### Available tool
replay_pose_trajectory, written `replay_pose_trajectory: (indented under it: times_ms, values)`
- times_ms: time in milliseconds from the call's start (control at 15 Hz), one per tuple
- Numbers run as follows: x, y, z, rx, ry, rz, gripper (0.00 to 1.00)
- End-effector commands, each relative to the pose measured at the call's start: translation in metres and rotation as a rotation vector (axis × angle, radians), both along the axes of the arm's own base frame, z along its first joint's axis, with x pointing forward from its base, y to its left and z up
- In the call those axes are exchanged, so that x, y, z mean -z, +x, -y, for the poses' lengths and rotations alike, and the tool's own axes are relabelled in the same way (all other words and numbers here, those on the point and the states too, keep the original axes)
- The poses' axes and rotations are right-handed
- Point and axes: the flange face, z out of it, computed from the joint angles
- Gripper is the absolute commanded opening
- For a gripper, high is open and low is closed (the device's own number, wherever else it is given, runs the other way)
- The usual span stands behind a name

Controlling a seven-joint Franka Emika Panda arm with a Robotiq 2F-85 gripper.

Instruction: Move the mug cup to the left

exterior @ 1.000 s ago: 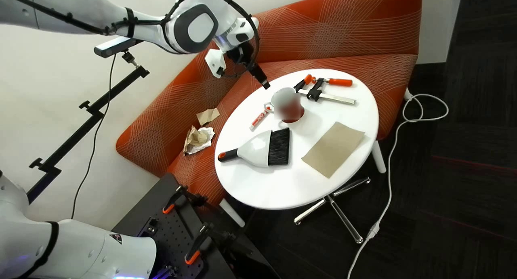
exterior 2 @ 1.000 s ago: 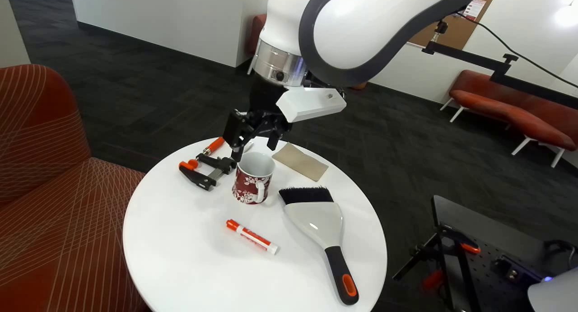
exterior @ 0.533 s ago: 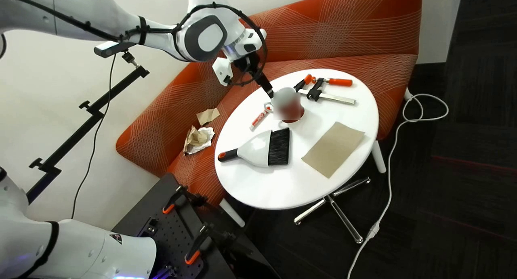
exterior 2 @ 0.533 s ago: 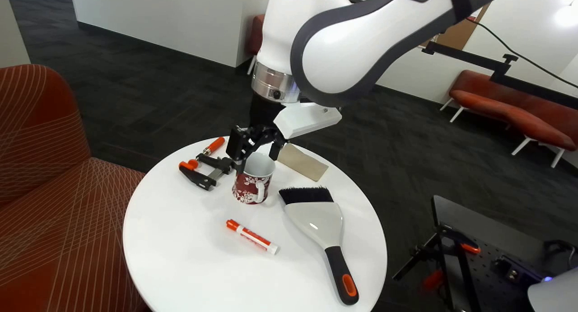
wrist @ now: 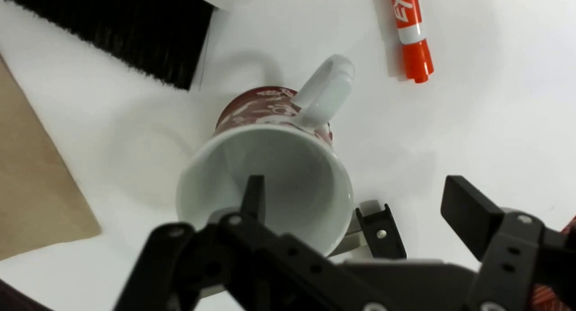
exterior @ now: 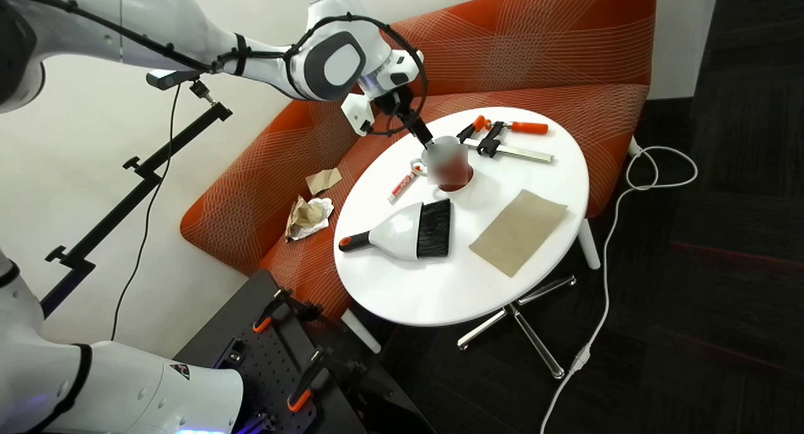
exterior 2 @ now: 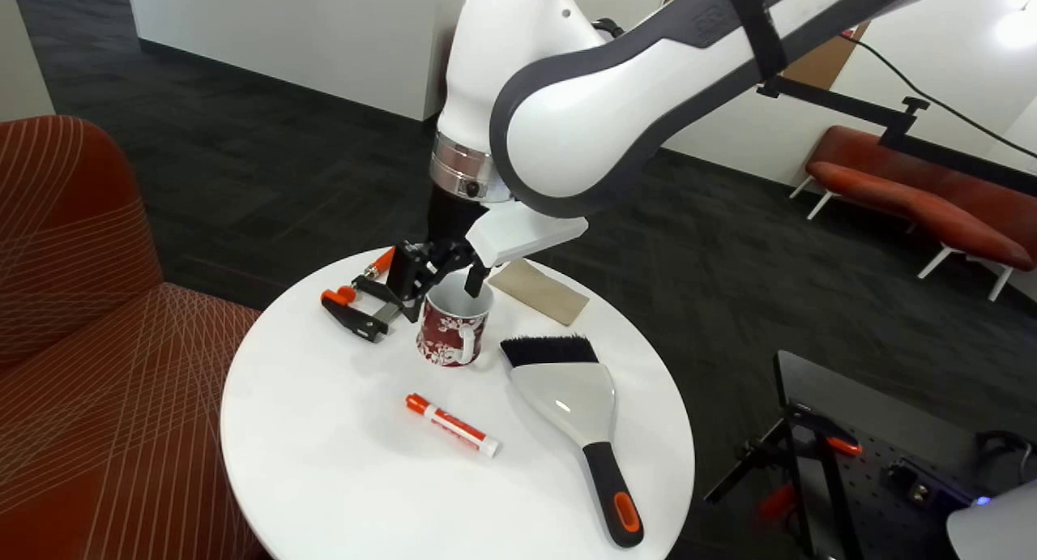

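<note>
The mug cup (exterior 2: 450, 335), red-brown with a white floral pattern and a white interior, stands upright on the white round table (exterior 2: 324, 455). In an exterior view the mug (exterior: 456, 181) is partly blurred. My gripper (exterior 2: 443, 299) is open just above the mug. In the wrist view the gripper (wrist: 355, 181) has one finger (wrist: 254, 196) over the mug's opening and the other finger (wrist: 470, 212) outside the rim on the right. The mug handle (wrist: 328, 88) points away from the gripper. I cannot tell how deep the finger over the opening reaches.
A bar clamp (exterior: 502, 146) lies close beside the mug. A red-and-white marker (exterior 2: 454, 425), a brush with dustpan (exterior 2: 567, 394) and a tan flat board (exterior: 519, 232) lie around it on the table. An orange sofa (exterior: 527, 57) stands behind the table.
My gripper has come down to the mug's rim and, in an exterior view, shifted a little left late in the move. It stays open. The mug has not moved.
</note>
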Motion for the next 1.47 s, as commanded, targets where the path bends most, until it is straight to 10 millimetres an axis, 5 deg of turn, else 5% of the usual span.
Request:
replay_pose_trajectory:
  times_ms: [0,467,533,667,1200,1400]
  values:
    - [0.012,0.020,-0.001,-0.010,-0.033,0.011,1.00]
    - [0.034,0.039,0.005,-0.007,-0.077,0.001,1.00]
    - [0.036,0.041,0.005,-0.009,-0.080,0.000,0.75]
    - [0.039,0.044,0.005,-0.010,-0.085,-0.001,0.68]
    - [0.039,0.043,0.005,0.001,-0.087,-0.012,0.06]
    - [0.032,0.038,0.004,0.020,-0.090,-0.020,0.01]
